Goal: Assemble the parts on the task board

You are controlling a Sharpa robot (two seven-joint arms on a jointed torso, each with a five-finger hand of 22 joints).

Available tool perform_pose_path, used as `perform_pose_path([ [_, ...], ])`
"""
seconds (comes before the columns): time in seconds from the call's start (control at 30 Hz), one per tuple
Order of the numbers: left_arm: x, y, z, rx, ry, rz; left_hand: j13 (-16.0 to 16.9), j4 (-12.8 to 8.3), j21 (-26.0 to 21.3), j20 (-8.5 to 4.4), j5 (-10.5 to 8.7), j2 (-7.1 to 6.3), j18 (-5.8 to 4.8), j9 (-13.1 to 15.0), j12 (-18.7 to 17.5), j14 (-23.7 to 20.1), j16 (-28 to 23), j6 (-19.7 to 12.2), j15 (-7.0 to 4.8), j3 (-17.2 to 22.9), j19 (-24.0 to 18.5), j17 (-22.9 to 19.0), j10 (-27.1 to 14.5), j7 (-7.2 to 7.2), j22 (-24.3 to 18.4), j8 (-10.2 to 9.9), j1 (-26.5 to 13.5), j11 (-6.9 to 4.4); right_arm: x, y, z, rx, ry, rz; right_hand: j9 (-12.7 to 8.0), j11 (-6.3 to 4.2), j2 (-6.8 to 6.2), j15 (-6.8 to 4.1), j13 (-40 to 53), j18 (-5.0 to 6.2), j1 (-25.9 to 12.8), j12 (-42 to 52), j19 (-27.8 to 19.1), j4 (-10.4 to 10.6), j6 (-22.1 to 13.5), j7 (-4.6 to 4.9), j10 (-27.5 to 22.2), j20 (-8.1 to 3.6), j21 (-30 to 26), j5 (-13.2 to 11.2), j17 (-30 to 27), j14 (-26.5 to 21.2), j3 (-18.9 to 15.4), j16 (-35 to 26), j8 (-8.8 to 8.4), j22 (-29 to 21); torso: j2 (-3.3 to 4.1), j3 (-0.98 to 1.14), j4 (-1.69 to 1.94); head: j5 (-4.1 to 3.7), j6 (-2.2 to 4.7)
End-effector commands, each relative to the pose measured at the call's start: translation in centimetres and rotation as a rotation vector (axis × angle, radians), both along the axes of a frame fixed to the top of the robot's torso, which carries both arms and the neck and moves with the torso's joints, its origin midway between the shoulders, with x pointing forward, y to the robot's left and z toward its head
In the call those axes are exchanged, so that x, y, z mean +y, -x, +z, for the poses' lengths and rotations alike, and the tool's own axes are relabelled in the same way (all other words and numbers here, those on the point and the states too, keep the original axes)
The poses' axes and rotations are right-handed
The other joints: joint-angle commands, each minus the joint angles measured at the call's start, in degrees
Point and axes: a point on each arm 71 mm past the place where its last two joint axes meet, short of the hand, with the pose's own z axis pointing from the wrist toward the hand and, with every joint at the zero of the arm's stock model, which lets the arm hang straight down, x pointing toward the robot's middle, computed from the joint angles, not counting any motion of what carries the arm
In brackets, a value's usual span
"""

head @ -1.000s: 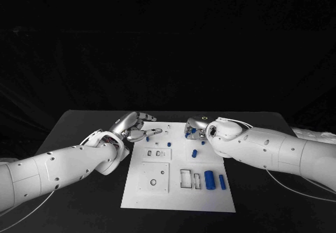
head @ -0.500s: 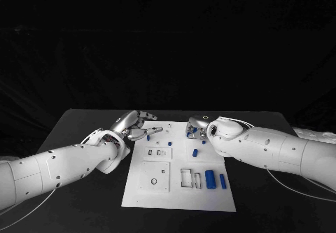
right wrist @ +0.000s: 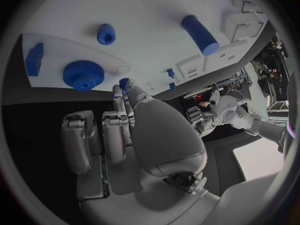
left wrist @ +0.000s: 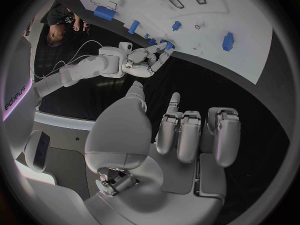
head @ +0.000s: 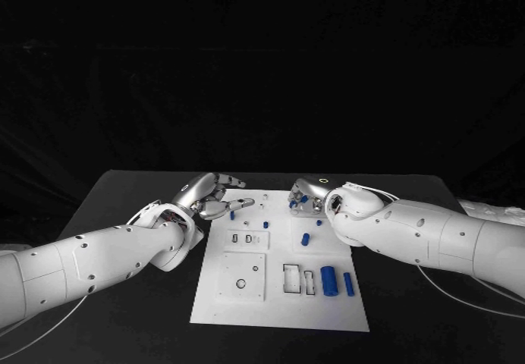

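Lying near-far on board (head: 219, 303): blue cyl. (head: 327, 280); left hand (head: 210, 199) empty, spread; right hand (head: 309, 199) holding small blue part.

We see the right hand (right wrist: 134, 135) with fingers extended toward the white task board (right wrist: 150, 40) — a small blue part (right wrist: 124, 83) held between thumb and fingertips. Nearby sit a blue gear (right wrist: 83, 75) and a blue cylinder (right wrist: 200, 35) — apart.
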Motion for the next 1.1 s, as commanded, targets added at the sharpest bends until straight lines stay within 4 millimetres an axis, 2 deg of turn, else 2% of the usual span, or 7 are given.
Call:
perform_pose_path([
  [0.03, -0.1, 0.0, 0.2, -0.015, 0.008, -0.006, 15.1, 0.1, 0.1, 0.38, -0.27, 0.64, -0.43, -0.1, 0.1, 6.0, 0.1, 0.4, 0.27, 0.3, 6.0, 15.1, 5.9, 0.0, 15.1, -0.3, -0.1, 0.41, 0.8, 0.0, 0.9, -0.078, -0.08, 0.033, -0.1, -0.51, -0.15, -0.04, 0.0, -0.81, 0.3, -0.2, 6.0, 0.0, 0.3, 0.06, 1.1, -0.11, 0.3, 0.1, 15.1, 6.0, 0.3, 0.2, -0.01, 15.1, 0.1, -0.03, 0.15, 0.0, -0.15],
  [0.33, -0.2, 0.1, 0.3, -0.024, 0.005, -0.01, 15.1, 0.0, 0.1, 0.42, -0.29, 0.82, -0.43, -0.1, 0.1, 6.0, 0.1, 0.5, 0.27, 0.3, 6.0, 15.1, 5.9, 0.0, 15.1, -0.3, 0.0, 0.41, 2.6, -0.8, 1.6, -0.103, -0.093, 0.053, -0.2, -0.32, -0.42, 0.24, 0.0, -0.81, 0.4, -0.4, 6.0, 0.1, 0.0, 0.16, 0.7, 0.12, 0.3, 0.1, 15.1, 6.0, 0.7, 0.2, -0.36, 15.1, 0.38, -0.15, 0.36, -0.1, 0.21],
  [0.53, -0.4, 0.1, 0.4, -0.036, -0.011, -0.023, 15.1, 0.0, 0.1, 0.47, -0.32, 1.01, -0.43, -0.1, 0.1, 6.0, 0.1, 0.6, 0.27, 0.4, 6.0, 15.1, 5.9, -0.01, 15.1, -0.4, 0.1, 0.4, 3.6, -1.4, 1.6, -0.112, -0.086, 0.059, -0.3, -0.2, -0.62, 0.31, 0.0, -0.81, 0.3, -0.5, 6.0, 0.3, -0.3, 0.21, 0.1, 0.26, 0.3, 0.2, 15.1, 6.0, 1.1, 0.2, -0.7, 15.1, 0.62, -0.45, 0.74, -0.6, 0.74],
  [0.63, -0.4, 0.1, 0.6, -0.041, -0.015, -0.027, 15.1, 0.0, 0.1, 0.48, -0.32, 1.04, -0.43, -0.1, 0.1, 6.0, 0.1, 0.6, 0.27, 0.4, 6.0, 15.1, 5.9, 0.0, 15.1, -0.4, 0.1, 0.4, 4.0, -1.7, 1.6, -0.12, -0.085, 0.059, -0.4, -0.17, -0.7, 0.34, 0.0, -0.81, 0.3, -0.5, 6.0, 0.4, -0.4, 0.24, 0.0, 0.29, 0.3, 0.2, 15.1, 6.0, 1.1, 0.2, -0.76, 15.1, 0.79, -0.66, 0.88, -0.27, 0.42],
  [0.77, -0.5, 0.2, 0.8, -0.047, -0.015, -0.03, 15.1, 0.0, 0.1, 0.48, -0.33, 1.04, -0.43, -0.1, 0.1, 6.0, 0.1, 0.6, 0.27, 0.4, 6.0, 15.1, 5.9, 0.0, 15.1, -0.4, 0.1, 0.4, 4.4, -2.0, 1.6, -0.126, -0.082, 0.057, -0.4, -0.16, -0.71, 0.35, 0.0, -0.81, 0.3, -0.4, 6.0, 0.4, -0.4, 0.24, 0.0, 0.29, 0.3, 0.2, 15.1, 6.0, 1.1, 0.2, -0.77, 15.1, 1.16, -0.73, 0.95, 0.02, 0.47],
  [1.0, -0.5, 0.2, 1.4, -0.058, -0.011, -0.033, 15.1, 0.0, 0.1, 0.49, -0.33, 1.08, -0.43, -0.1, 0.1, 6.0, 0.1, 0.6, 0.26, 0.4, 6.0, 15.1, 5.9, -0.01, 15.1, -0.4, 0.1, 0.4, 4.5, -2.3, 1.3, -0.123, -0.065, 0.047, -0.4, -0.13, -0.83, 0.4, 0.0, -0.81, 0.3, -0.5, 6.0, 0.4, -0.5, 0.23, -0.2, 0.35, 0.3, 0.2, 15.1, 6.0, 1.3, 0.2, -0.88, 15.1, 1.93, -0.98, 1.5, -0.03, 0.49],
  [1.1, -0.4, 0.2, 1.6, -0.058, -0.013, -0.03, 15.1, 0.0, 0.1, 0.49, -0.33, 1.08, -0.43, -0.1, 0.1, 6.0, 0.1, 0.6, 0.26, 0.4, 6.0, 15.1, 5.9, -0.01, 15.1, -0.4, 0.1, 0.4, 4.4, -2.3, 1.2, -0.121, -0.06, 0.04, -0.4, -0.1, -0.86, 0.41, -0.1, -0.81, 0.3, -0.5, 6.0, 0.5, -0.6, 0.26, -0.3, 0.37, 0.3, 0.2, 15.1, 6.0, 1.4, 0.2, -0.93, 15.1, 2.09, -1.01, 1.48, -0.01, 0.47],
])
